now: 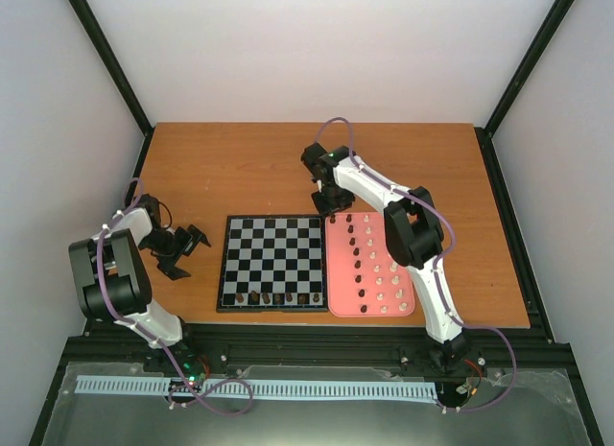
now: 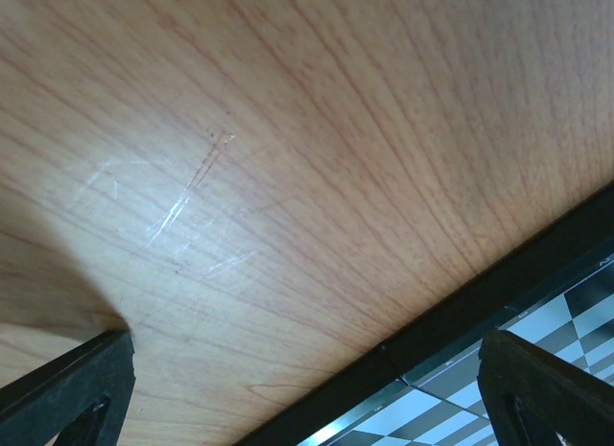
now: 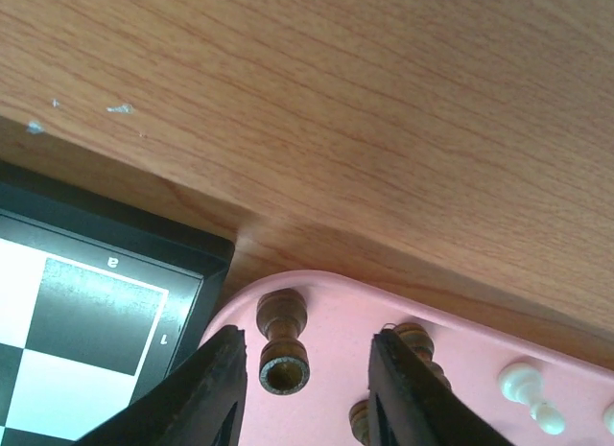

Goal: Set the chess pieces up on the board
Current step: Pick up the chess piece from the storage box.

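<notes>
1. Top view
   - The board [image 1: 273, 254] is seen mid-table, with a row of dark pieces [image 1: 278, 298] stood along its near edge.
   - The tray [image 1: 333, 273] is set just right of the board. More dark men and the white pieces [image 1: 389, 283] are held in it, so the setup is judged to be at an early stage.
   - The right gripper [image 1: 331, 206] is placed over the tray's far left corner. The left gripper [image 1: 178, 246] is parked on the table [image 1: 240, 168], left of the board and apart from it.

2. Left wrist view
   - The left jaws are seen spread wide with nothing between them. Only bare wood and a corner of the board are shown.
   - No part in this pick is called for, so this arm is best kept off the board.

3. Right wrist view
   - A dark piece [image 3: 283, 348] is seen on the tray, apparently lying on its side, between the right jaws.
   - The jaws are parted and nothing is gripped yet. A gap is seen on each side, and it is narrower on the board side.
   - The piece is best centred before the squeeze, so that it is not shoved or rolled.
   - The neighbour piece [image 3: 414, 339], just beyond the other finger, must not be caught.
   - A straight lift is advised before the board is approached.
   - If the piece does lie flat, care will be needed to stand it upright.
</notes>
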Robot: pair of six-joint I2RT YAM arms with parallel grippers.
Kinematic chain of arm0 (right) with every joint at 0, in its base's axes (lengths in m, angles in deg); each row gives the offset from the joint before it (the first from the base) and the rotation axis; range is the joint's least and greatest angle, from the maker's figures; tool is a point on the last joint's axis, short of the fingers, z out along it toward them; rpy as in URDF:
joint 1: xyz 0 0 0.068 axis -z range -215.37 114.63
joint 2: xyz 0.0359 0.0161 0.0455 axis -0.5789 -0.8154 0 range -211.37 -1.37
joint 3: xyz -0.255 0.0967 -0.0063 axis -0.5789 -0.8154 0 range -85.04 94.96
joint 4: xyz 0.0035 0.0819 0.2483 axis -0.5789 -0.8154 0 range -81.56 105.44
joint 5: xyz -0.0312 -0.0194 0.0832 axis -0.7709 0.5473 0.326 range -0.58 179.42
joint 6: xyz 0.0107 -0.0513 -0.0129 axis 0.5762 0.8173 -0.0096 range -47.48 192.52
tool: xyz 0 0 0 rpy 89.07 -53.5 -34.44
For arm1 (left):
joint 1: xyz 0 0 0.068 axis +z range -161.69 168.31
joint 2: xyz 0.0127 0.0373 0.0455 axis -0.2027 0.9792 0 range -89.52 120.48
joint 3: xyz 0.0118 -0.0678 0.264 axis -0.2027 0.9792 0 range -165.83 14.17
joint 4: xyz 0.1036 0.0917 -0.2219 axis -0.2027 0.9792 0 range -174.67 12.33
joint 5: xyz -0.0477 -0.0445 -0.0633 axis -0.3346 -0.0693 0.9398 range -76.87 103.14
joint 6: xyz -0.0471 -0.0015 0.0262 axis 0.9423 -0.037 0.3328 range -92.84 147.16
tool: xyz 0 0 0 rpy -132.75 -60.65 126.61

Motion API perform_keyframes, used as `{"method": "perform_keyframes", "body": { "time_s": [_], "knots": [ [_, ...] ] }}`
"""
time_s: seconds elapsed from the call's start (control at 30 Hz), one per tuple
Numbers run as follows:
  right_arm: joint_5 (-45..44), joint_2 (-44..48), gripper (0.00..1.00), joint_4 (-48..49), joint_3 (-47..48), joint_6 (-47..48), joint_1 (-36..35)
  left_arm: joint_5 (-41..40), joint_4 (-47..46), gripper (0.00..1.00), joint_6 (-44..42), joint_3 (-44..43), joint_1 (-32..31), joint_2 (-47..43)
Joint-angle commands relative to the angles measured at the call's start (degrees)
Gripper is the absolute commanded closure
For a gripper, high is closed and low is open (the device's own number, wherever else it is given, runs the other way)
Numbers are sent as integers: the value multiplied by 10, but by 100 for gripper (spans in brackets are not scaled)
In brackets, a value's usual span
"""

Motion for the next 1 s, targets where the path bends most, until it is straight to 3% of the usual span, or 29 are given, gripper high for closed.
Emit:
{"method": "perform_keyframes", "body": {
  "time_s": [0.0,0.37,0.67,0.97],
  "knots": [
    [17,-7,64,8,-11,5,4,-12,-26,0,-18,-5,4,20],
    [28,-10,75,10,-23,5,6,-11,-26,0,-18,-5,4,21],
    [37,-6,97,10,-30,3,8,-12,-24,0,-19,-4,4,18],
    [45,58,97,4,-33,-9,5,-11,-22,0,-19,-1,4,8]
  ]
}}
